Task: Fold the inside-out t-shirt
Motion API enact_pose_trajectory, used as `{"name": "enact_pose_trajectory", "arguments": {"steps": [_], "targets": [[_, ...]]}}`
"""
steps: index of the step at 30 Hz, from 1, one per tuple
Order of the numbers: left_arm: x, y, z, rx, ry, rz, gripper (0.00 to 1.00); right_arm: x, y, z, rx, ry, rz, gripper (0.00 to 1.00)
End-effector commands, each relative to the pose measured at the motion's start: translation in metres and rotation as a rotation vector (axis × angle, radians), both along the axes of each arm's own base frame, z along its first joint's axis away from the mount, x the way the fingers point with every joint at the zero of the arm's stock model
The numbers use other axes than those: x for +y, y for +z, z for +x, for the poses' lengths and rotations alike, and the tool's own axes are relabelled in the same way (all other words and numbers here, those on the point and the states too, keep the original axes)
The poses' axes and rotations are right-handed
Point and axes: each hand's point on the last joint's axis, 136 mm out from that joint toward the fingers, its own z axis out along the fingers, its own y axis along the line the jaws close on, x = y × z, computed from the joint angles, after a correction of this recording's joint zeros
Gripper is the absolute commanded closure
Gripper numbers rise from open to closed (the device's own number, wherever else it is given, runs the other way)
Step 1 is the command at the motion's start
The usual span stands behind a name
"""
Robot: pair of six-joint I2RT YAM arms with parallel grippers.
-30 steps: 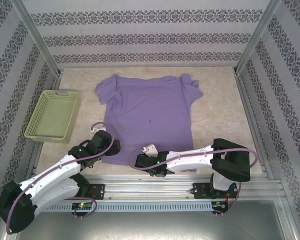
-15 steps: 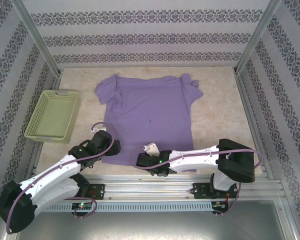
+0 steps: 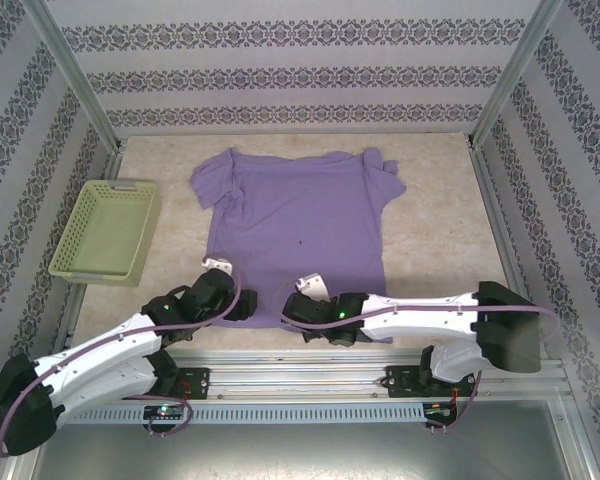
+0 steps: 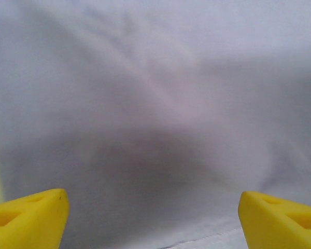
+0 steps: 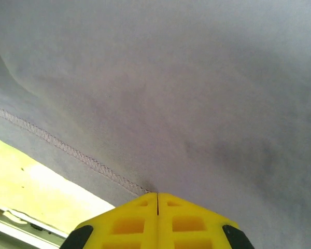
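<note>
At the near edge of the desk [image 3: 440, 230], the right hand [image 5: 157, 199] is clamped fully closed on the stitched hem [image 5: 67, 150] of the inside-out t-shirt [image 3: 300, 225], a seam too fine for the top view. The left hand [image 4: 153, 207] gapes wide over the fabric, gripping nothing. Beyond, the shirt lies spread flat mid-desk, with a yellow-green basket [image 3: 105, 232] to its left.

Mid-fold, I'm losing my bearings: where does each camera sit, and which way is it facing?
Top external: above and behind the arms, looking down at the table, t-shirt and basket; both arms show, left end effector and right end effector at the near hem.
Left wrist: on the left arm, close over purple cloth; its yellow fingers stand wide apart.
Right wrist: on the right arm, facing the hem stitching; its fingers are shut on the hem.
Shared: all three show the t-shirt.
</note>
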Motion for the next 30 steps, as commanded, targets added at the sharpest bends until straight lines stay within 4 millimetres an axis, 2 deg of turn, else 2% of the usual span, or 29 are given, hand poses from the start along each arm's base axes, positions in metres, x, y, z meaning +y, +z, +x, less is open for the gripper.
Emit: {"name": "enact_pose_trajectory", "arguments": {"steps": [1, 4, 6, 10, 15, 20, 24, 28, 30], "targets": [[-0.042, 0.037, 0.002, -0.195, -0.168, -0.050, 0.14, -0.007, 0.016, 0.009, -0.037, -0.011, 0.062, 1.00], [-0.075, 0.055, -0.010, -0.338, -0.313, -0.043, 0.11, -0.005, 0.031, 0.016, -0.041, -0.021, 0.160, 1.00], [-0.092, 0.057, -0.017, -0.400, -0.390, -0.029, 0.09, -0.003, 0.041, 0.020, -0.045, -0.024, 0.215, 1.00], [-0.118, 0.047, -0.021, -0.449, -0.487, 0.015, 0.02, 0.000, 0.055, 0.026, -0.054, -0.029, 0.291, 1.00], [-0.133, 0.026, -0.005, -0.439, -0.461, 0.115, 0.00, 0.005, 0.065, 0.027, -0.060, -0.018, 0.325, 1.00], [-0.126, 0.023, 0.024, -0.458, -0.308, 0.207, 0.01, 0.000, 0.061, 0.026, -0.054, -0.033, 0.340, 1.00], [-0.115, 0.020, 0.041, -0.440, -0.227, 0.219, 0.19, -0.008, 0.061, 0.027, -0.057, -0.053, 0.357, 1.00], [-0.112, 0.032, 0.050, -0.446, -0.198, 0.181, 0.48, -0.015, 0.063, 0.030, -0.070, -0.077, 0.381, 1.00], [-0.116, 0.040, 0.052, -0.439, -0.214, 0.131, 0.68, -0.016, 0.065, 0.031, -0.077, -0.081, 0.392, 1.00]]}}
